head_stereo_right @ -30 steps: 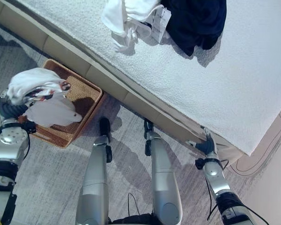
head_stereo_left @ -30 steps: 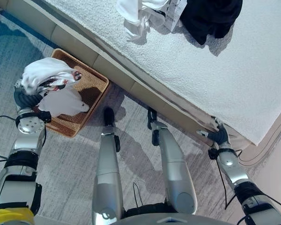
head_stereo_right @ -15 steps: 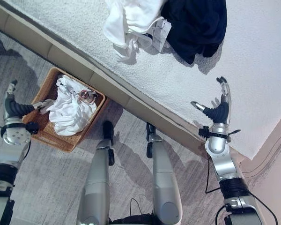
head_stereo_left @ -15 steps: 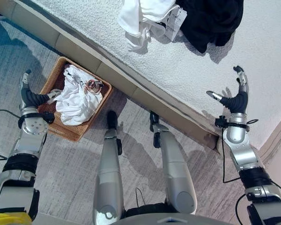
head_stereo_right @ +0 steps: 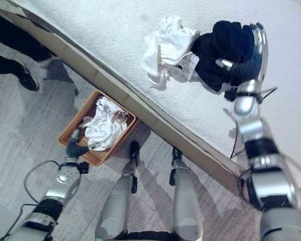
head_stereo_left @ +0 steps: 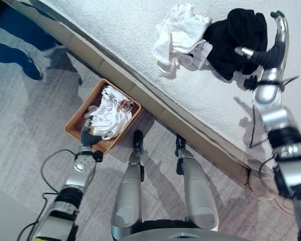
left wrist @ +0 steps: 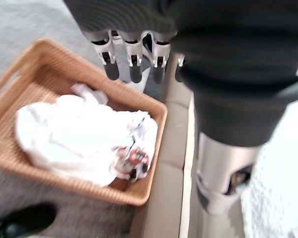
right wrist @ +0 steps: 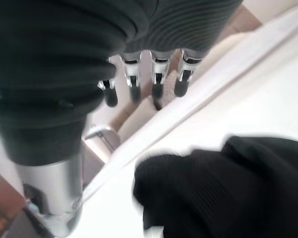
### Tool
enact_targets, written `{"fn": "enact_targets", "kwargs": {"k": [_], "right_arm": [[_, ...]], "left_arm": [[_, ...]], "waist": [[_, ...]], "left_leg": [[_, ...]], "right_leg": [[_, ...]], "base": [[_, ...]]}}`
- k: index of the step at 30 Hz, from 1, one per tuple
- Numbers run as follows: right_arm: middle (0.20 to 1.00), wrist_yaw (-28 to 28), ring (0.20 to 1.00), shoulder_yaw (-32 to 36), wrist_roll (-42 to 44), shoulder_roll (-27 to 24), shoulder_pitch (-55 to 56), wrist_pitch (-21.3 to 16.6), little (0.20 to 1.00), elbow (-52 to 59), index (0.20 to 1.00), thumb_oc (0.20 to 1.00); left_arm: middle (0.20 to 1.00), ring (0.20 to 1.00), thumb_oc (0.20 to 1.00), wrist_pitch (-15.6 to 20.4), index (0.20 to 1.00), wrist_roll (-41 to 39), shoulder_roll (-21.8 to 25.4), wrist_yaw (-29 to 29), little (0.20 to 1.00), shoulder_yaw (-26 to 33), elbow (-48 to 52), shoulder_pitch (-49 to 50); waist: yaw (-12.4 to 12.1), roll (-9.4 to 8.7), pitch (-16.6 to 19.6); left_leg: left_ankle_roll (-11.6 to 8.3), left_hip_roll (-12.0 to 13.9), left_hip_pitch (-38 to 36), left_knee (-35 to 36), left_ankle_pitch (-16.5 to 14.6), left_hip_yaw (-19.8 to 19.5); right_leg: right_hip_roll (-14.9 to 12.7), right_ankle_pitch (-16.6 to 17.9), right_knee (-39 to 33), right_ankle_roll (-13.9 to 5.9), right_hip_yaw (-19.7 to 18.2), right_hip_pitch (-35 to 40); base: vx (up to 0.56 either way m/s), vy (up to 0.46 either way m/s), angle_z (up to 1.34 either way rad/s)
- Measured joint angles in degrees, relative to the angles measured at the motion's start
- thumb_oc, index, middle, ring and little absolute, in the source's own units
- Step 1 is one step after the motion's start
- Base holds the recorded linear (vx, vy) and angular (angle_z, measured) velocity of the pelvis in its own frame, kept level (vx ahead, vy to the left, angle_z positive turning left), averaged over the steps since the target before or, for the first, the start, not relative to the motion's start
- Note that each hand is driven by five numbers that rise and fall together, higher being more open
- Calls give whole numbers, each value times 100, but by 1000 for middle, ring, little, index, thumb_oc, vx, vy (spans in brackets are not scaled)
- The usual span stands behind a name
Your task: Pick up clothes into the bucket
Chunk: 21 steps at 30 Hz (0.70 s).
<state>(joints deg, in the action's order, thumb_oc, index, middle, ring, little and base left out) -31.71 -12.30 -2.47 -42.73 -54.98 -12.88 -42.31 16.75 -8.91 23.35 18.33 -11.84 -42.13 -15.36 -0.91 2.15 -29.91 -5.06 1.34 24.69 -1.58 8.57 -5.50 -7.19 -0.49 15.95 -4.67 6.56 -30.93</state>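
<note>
Right robot hand [head_stereo_left: 272, 42] now raised over the bed [head_stereo_left: 115, 30], fingers straight and spread, thumb apart, nothing held; hovering just beside the black garment [head_stereo_left: 238, 40], at its far edge. Half a second ago seen lower, near the bed's edge, well apart from the clothes. Meaning, as a judgement: reach for the next item already begun, grasp not yet made.

Left robot hand [head_stereo_left: 88, 134] at the near rim of the wicker basket [head_stereo_left: 76, 120], fingers relaxed and open, empty. White printed cloth [head_stereo_left: 109, 111] lying inside the basket, released, no longer carried above it as one second ago. First item therefore counted as delivered.

Still on the bed: white garment [head_stereo_left: 178, 32] with a tag, touching the black garment on its side. Two items left, so task perhaps one third done.

Whole picture shifted between the earlier moment and now, so camera moved; basket and bed probably not.

Person's dark trouser leg and shoe [head_stereo_left: 32, 70] visible on the floor [head_stereo_left: 20, 150] beyond the basket.

Next need, likely: lower the right fingers onto the black cloth and close on a thick fold.
</note>
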Motion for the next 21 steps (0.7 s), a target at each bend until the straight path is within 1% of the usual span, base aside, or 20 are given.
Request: {"fn": "enact_targets", "kwargs": {"k": [1, 3, 4, 5, 7, 8, 9, 10, 13, 16, 18, 21], "right_arm": [[1000, 81, 1000, -275, 146, -89, -694, 83, 1000, -848, 1000, 1000], [1000, 137, 1000, -426, 301, -233, -1050, 162, 1000, -1252, 1000, 1000], [1000, 273, 1000, -955, 366, -426, -1695, 218, 1000, -2140, 1000, 1000], [1000, 345, 1000, -1068, 439, -504, -1926, 252, 1000, -2439, 1000, 1000], [1000, 437, 1000, -1084, 546, -550, -2018, 301, 1000, -2558, 1000, 1000], [1000, 550, 1000, -1237, 551, -573, -2128, 307, 1000, -2823, 1000, 1000], [1000, 646, 1000, -1372, 579, -734, -2210, 335, 1000, -3041, 1000, 1000], [1000, 666, 1000, -1394, 600, -789, -2214, 377, 1000, -3052, 1000, 1000], [1000, 928, 1000, -1708, 595, -779, -2251, 498, 1000, -3353, 1000, 1000], [1000, 1045, 1000, -1837, 593, -785, -2269, 584, 1000, -3565, 1000, 1000], [1000, 1159, 1000, -1941, 588, -869, -2332, 607, 1000, -3690, 1000, 1000], [1000, 1266, 1000, -2006, 588, -906, -2338, 642, 1000, -3722, 1000, 1000]], "left_arm": [[1000, 1000, 1000, 22, 1000, -137, -117, -25, 1000, -83, -148, 18], [1000, 1000, 1000, 46, 1000, -142, -161, -78, 1000, -300, -202, 80], [1000, 1000, 1000, 53, 1000, -145, -211, -112, 1000, -537, -205, 143], [1000, 1000, 1000, 57, 1000, -147, -265, -165, 1000, -622, -208, 217], [1000, 1000, 1000, 51, 1000, -150, -298, -263, 1000, -746, -260, 371], [1000, 1000, 1000, 52, 1000, -187, -328, -307, 1000, -853, -312, 478], [1000, 1000, 1000, 47, 1000, -198, -372, -366, 1000, -1001, -337, 480], [1000, 1000, 1000, 46, 1000, -203, -402, -371, 1000, -1012, -319, 517], [1000, 1000, 1000, 31, 1000, -203, -442, -390, 1000, -1172, -382, 564], [1000, 1000, 1000, 34, 1000, -203, -485, -441, 1000, -1258, -364, 562], [1000, 1000, 1000, 33, 1000, -203, -483, -471, 1000, -1343, -261, 547], [1000, 1000, 1000, 31, 1000, -216, -476, -478, 1000, -1422, -72, 551]], "waist": [[6, 49, 7], [-116, 93, 27], [-163, 144, 49], [-187, 179, 69], [-201, 211, 96], [-285, 245, 137], [-293, 322, 192], [-334, 358, 211], [-334, 375, 210], [-317, 379, 203], [-302, 379, 191], [-305, 387, 164]], "left_leg": [[0, -12, -1, -23, 4, -11], [7, -47, -3, -32, 9, -31], [7, -61, 14, -57, 9, -28], [7, -66, 26, -57, 9, -45], [7, -73, 37, -58, 8, -84], [6, -91, 105, -60, 7, -94], [5, -114, 235, -65, 7, -113], [19, -123, 320, -78, 18, -121], [27, -171, 618, -191, 38, -161], [24, -218, 838, -359, 40, -240], [-1, -253, 1048, -467, 16, -266], [12, -264, 1358, -615, 2, -273]], "right_leg": [[-3, -31, 93, 0, 1, -31], [-26, -75, 172, 8, 18, -49], [-50, -136, 293, 20, -1, -119], [-66, -173, 341, 21, 5, -142], [-94, -230, 439, 26, 21, -180], [-112, -292, 573, 38, 24, -294], [-137, -337, 667, 48, 21, -454], [-142, -339, 725, 50, 24, -552], [-175, -393, 987, 102, 26, -906], [-203, -470, 1208, 133, 29, -1123], [-254, -597, 1387, 172, 21, -1364], [-259, -618, 1544, 185, 6, -1686]], "base": [[17, -22, 4], [26, -29, 6], [27, -35, 7], [36, -44, 10], [21, -53, 12], [8, -68, 14], [5, -48, 12], [5, -45, 11], [-1, -41, 7], [-5, -26, 12], [1, -4, 12], [-1, -2, 2]]}}
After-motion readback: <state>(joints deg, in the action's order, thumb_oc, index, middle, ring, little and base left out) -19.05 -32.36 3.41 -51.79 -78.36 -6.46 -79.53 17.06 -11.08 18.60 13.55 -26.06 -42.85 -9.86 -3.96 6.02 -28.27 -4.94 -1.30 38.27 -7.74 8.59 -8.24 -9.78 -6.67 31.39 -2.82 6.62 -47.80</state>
